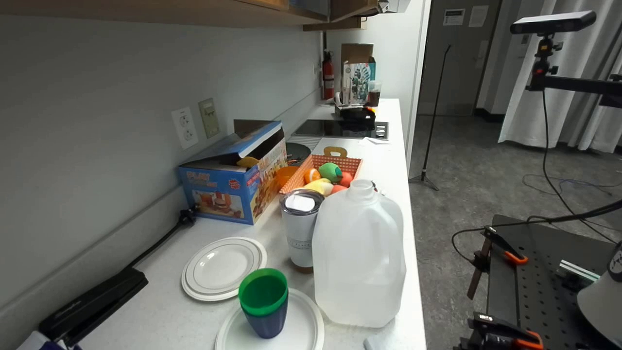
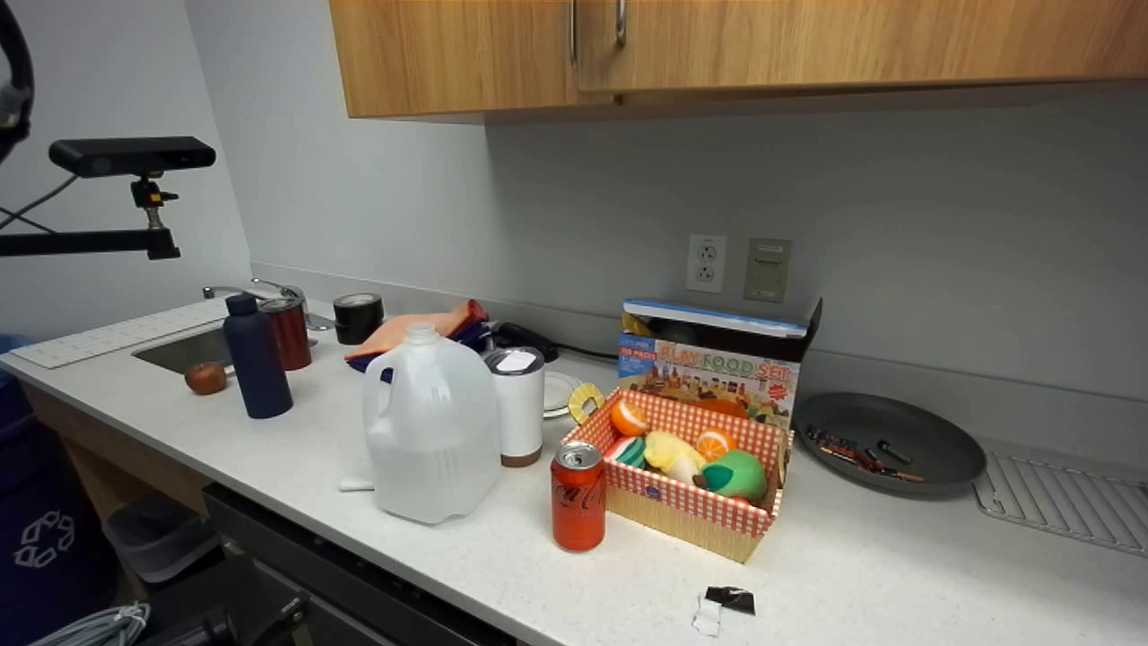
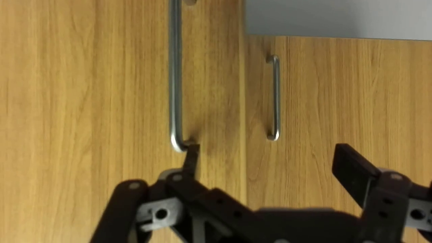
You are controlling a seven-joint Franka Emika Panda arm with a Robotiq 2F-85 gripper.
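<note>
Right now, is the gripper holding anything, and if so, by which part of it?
Nothing is held: the gripper is open, its fingers spread, and the nearest cabinet handle is ungripped.

2 cab. handles [image 3: 175, 77], wrist view — 1 jug [image 2: 435, 440]

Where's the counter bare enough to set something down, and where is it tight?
Bare: the patch bordered by basket, pan, rack and scraps; another between bottle and jug. Crowded: jug, white tumbler and plates sit close, as do basket, box and can. In the wrist view, the open gripper overlaps one handle, so passing a hand there may be tight.
</note>
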